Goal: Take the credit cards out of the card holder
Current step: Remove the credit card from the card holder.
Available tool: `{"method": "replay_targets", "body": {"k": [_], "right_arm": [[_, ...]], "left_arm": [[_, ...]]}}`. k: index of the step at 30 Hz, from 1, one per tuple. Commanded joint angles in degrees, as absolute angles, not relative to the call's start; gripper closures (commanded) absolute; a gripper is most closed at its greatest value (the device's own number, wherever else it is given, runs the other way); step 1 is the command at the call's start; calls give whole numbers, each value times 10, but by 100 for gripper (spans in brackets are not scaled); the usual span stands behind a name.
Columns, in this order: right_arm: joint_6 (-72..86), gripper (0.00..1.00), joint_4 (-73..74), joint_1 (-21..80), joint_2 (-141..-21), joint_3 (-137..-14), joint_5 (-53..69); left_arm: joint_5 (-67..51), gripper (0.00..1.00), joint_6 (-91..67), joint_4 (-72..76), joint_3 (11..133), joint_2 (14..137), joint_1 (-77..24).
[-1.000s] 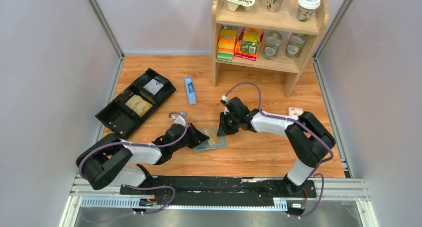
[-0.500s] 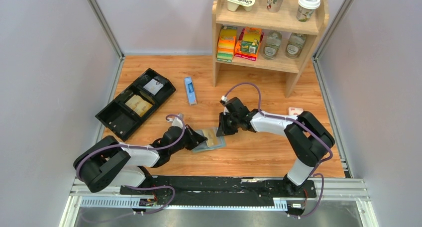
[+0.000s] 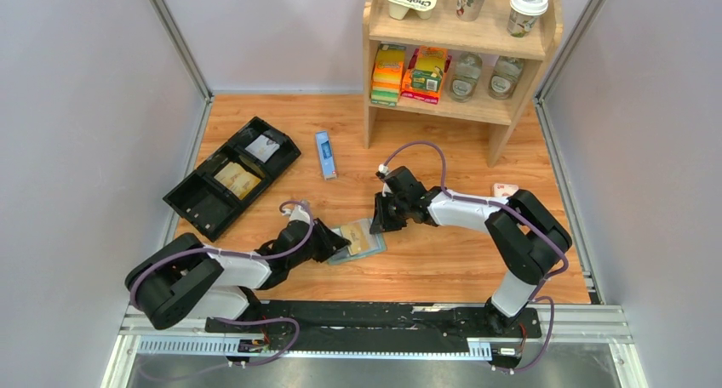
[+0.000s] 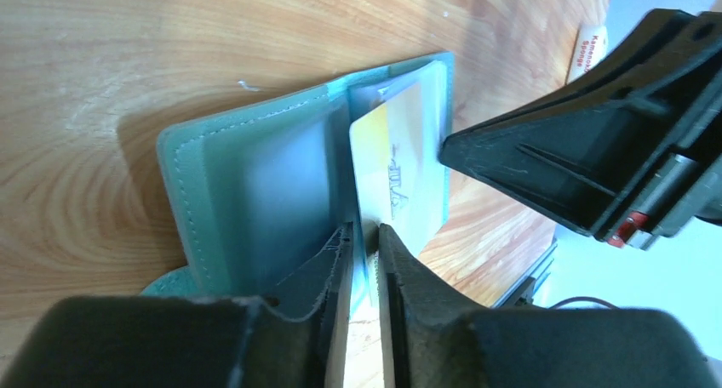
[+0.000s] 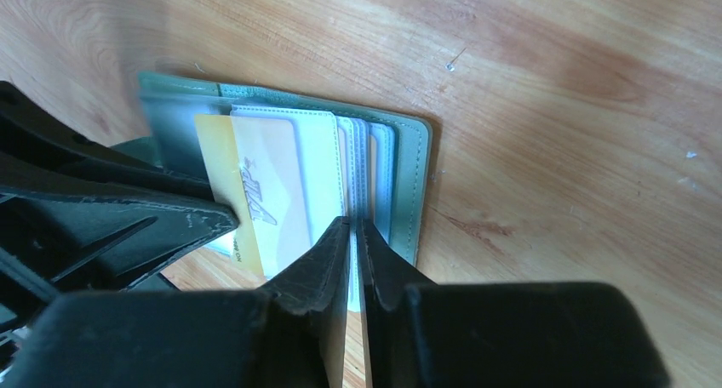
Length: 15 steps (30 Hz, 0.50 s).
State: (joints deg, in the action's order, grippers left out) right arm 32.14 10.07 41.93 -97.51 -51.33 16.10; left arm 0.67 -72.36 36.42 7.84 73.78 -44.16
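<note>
The card holder [image 3: 377,245] lies open on the wood, sage green outside [image 5: 410,175] with pale pocket pages [image 4: 255,175]. A golden-orange credit card [image 4: 400,167] sticks halfway out of a pocket toward my left gripper [image 4: 364,233]. That gripper is closed to a narrow slit on the card's near corner. From the top the card [image 3: 358,235] lies just right of the left gripper [image 3: 330,239]. My right gripper [image 5: 353,226] pinches the far edges of the pocket pages, holding the card holder down [image 3: 380,222]. The card [image 5: 255,192] lies between both grippers.
A black compartmented tray [image 3: 200,202] with items inside lies at the left. A narrow blue box [image 3: 324,153] lies behind the arms. A wooden shelf [image 3: 460,107] with cups, jars and packets stands at the back right. A small pink packet [image 3: 505,189] lies by the right arm.
My left gripper has drawn back to the left and nearer the bases, and more of the card shows outside its pocket. The right gripper has stayed put.
</note>
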Motion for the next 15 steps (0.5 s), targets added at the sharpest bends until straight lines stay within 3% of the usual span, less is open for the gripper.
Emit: {"method": "replay_targets", "body": {"k": [1, 10, 15], "right_arm": [[317, 87, 124, 424, -996, -498, 145], [315, 87, 122, 424, -998, -499, 152], [314, 87, 123, 424, -998, -499, 151]], "left_arm": [[4, 70, -735, 417, 79, 786, -442], [-25, 67, -754, 528, 76, 879, -443], [-17, 80, -766, 601, 50, 893, -442]]}}
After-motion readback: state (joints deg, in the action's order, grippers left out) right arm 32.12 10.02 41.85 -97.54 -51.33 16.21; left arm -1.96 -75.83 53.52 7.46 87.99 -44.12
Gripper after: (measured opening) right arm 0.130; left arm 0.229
